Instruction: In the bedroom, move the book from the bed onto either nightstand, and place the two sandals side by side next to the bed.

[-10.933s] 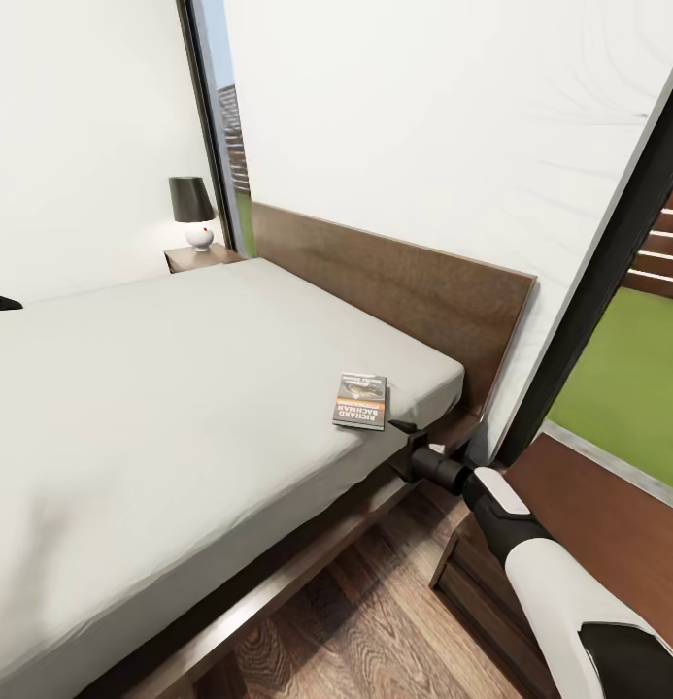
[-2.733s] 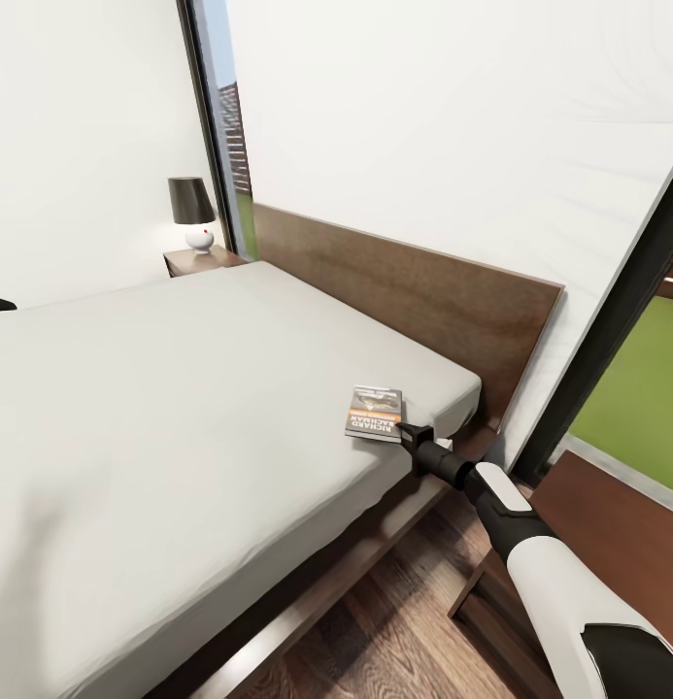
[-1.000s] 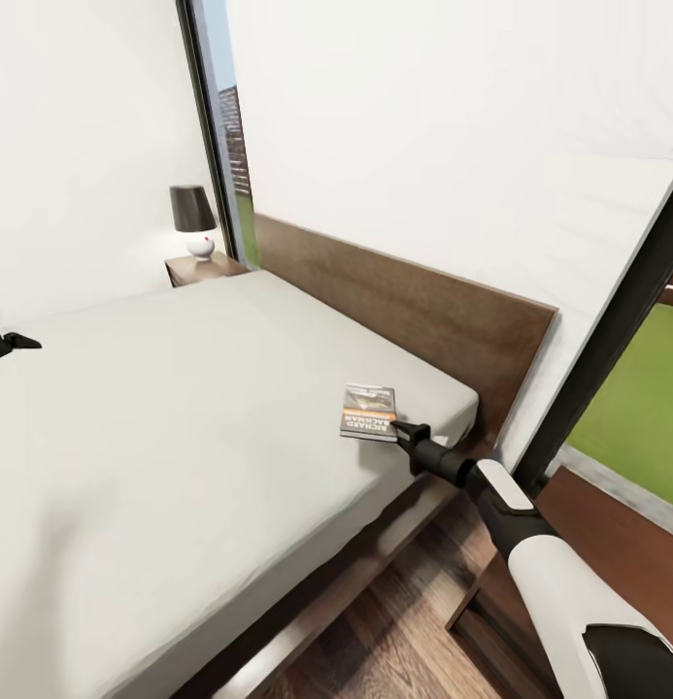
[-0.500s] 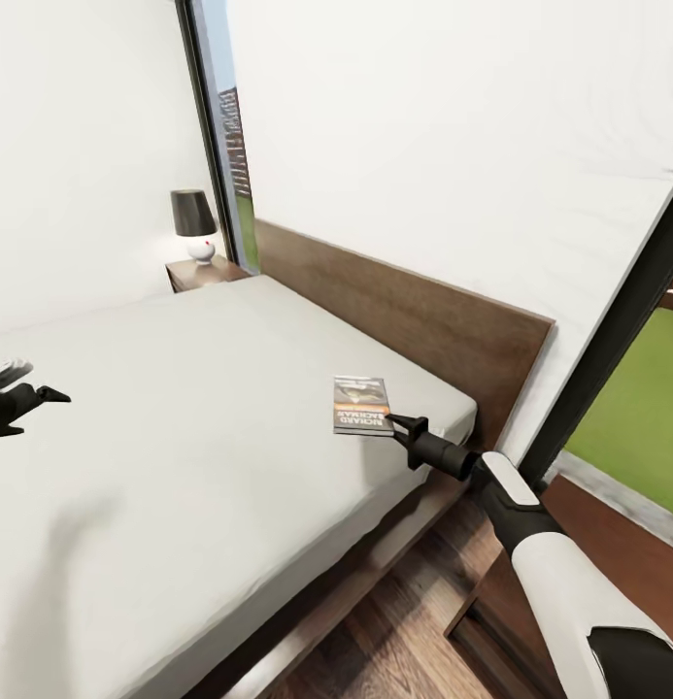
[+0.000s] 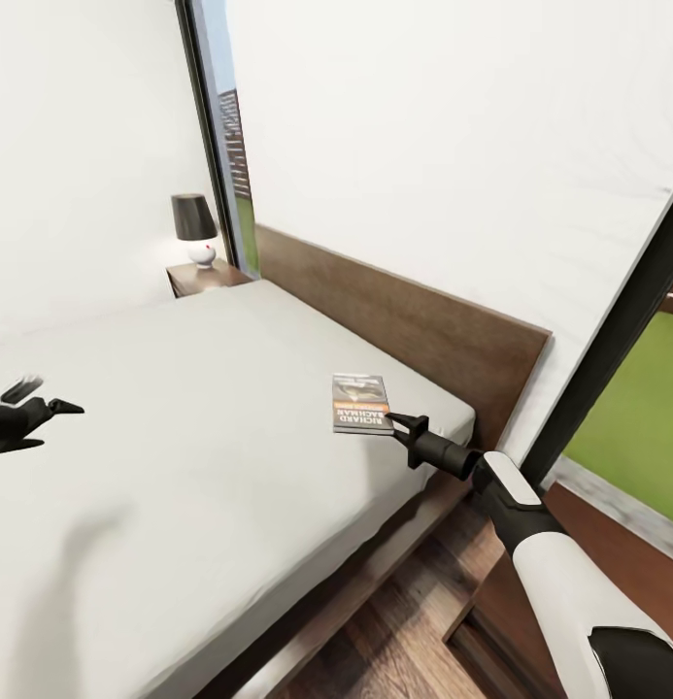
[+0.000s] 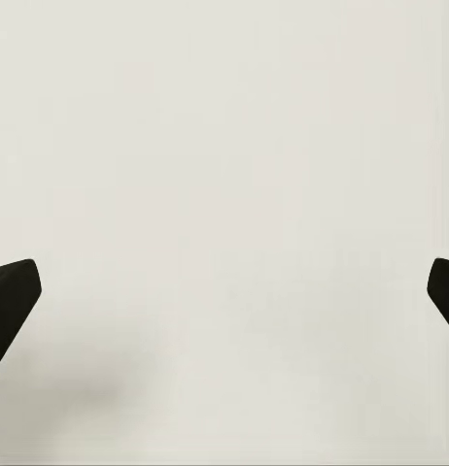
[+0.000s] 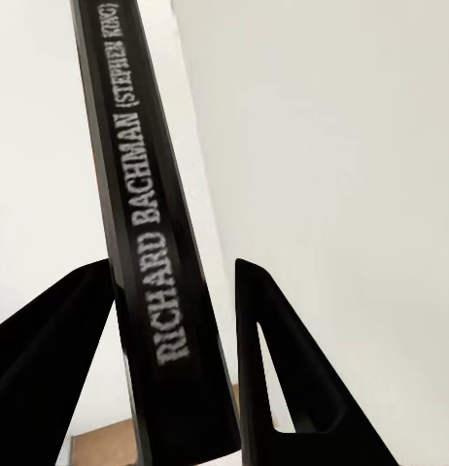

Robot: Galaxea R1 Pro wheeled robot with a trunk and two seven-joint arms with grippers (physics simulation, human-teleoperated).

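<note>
Since half a second ago the left gripper [image 5: 47, 416] has drifted a little further in over the near side of the bed [image 5: 181, 427], while the right gripper [image 5: 402, 423] has stayed at the book's edge. Closest to the robot, the right wrist view shows the book [image 7: 156, 262] edge-on between the two dark fingers [image 7: 283, 379], spine lettering legible; the fingers flank the spine and hold it. The left gripper [image 6: 224, 291] is spread wide over bare mattress, holding nothing. Further off, the book [image 5: 360, 403] is held up above the bed, near the headboard-side corner of the mattress. It looks thin, light and somewhat flexible, so a pinch across the spine edge, where it is stiffest, seems best. Farthest away, the nightstand [image 5: 205, 277] stands with its lamp [image 5: 194, 228], partly hidden by the bed. The near-side nightstand is cropped.
</note>
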